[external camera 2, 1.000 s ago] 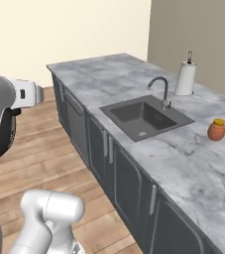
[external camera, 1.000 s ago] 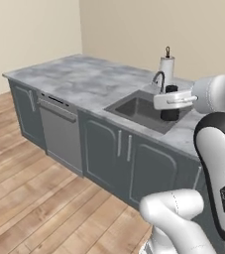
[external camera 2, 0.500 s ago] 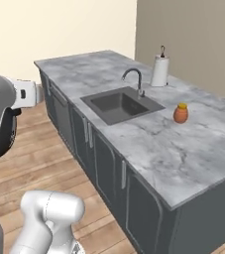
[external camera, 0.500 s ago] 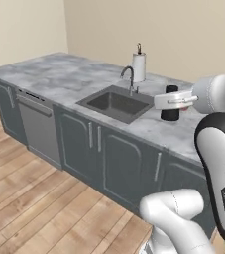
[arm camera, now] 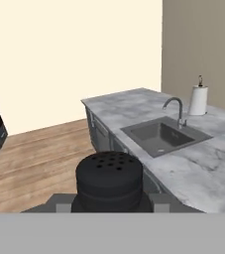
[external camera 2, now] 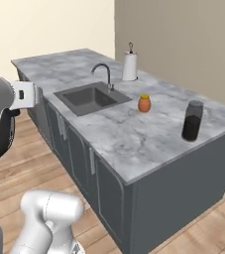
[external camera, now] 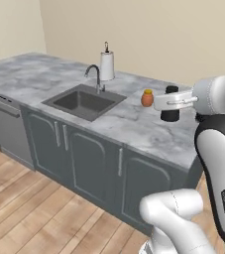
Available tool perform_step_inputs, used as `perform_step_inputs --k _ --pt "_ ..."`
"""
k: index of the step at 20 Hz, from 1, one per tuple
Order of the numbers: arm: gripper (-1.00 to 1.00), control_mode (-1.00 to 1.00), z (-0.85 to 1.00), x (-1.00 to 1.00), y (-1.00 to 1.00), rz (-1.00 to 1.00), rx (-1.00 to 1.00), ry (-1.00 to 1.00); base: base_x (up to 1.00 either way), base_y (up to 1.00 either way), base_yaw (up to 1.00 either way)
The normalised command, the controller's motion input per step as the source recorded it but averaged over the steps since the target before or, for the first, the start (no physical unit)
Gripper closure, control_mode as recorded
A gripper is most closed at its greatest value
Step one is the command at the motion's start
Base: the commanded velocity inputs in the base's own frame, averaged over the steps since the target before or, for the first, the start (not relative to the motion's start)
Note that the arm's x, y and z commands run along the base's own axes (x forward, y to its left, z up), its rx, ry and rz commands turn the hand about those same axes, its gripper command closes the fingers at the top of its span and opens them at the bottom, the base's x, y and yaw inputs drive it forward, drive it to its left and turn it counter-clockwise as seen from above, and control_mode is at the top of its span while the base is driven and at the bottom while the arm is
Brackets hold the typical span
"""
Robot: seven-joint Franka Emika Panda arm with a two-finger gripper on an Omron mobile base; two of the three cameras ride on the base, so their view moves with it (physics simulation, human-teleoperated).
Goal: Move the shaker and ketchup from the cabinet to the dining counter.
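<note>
Driven on since half a second back, so both base views now take in more of the 3 o'clock end of the dining counter [external camera: 129, 126], with sink [external camera: 84, 101] and faucet [external camera: 95, 74] slid toward 9 o'clock in frame by the camera's move alone. Holds the same place in the left base view as before: gripper [external camera: 169, 103], level, reaching toward 9 o'clock, across the front of the shaker [external camera: 170, 115]. Jaws part-way closed, pressing the shaker from both sides; in the hand view [arm camera: 109, 201] one grey finger pad [arm camera: 58, 201] sits against each flank of the black body, perforated top [arm camera: 109, 171] upright at 6 o'clock of frame. Stands upright in the right base view too, a separate dark jar, on the marble near the counter's 3 o'clock end. Orange jar [external camera: 147, 98] just at 9 o'clock of the shaker in the left base view, apart from it. Paper towel roll [external camera: 107, 65] at 1 o'clock of the faucet, near the far edge.
</note>
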Motion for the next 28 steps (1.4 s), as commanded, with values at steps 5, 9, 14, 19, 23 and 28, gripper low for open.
perform_step_inputs --k 5,9,14,19,23,28 --pt "1.0 1.0 0.0 0.0 0.0 0.0 0.0 0.0 0.0 -0.78 -0.11" --pt "1.0 1.0 0.0 0.0 0.0 0.0 0.0 0.0 0.0 -0.79 -0.1" --pt "1.0 1.0 0.0 0.0 0.0 0.0 0.0 0.0 0.0 -0.79 -0.1" --pt "1.0 1.0 0.0 0.0 0.0 0.0 0.0 0.0 0.04 -0.78 -0.05" --pt "1.0 1.0 0.0 0.0 0.0 0.0 0.0 0.0 0.13 -0.78 0.0" --pt "1.0 1.0 0.0 0.0 0.0 0.0 0.0 0.0 0.16 -0.77 0.0"
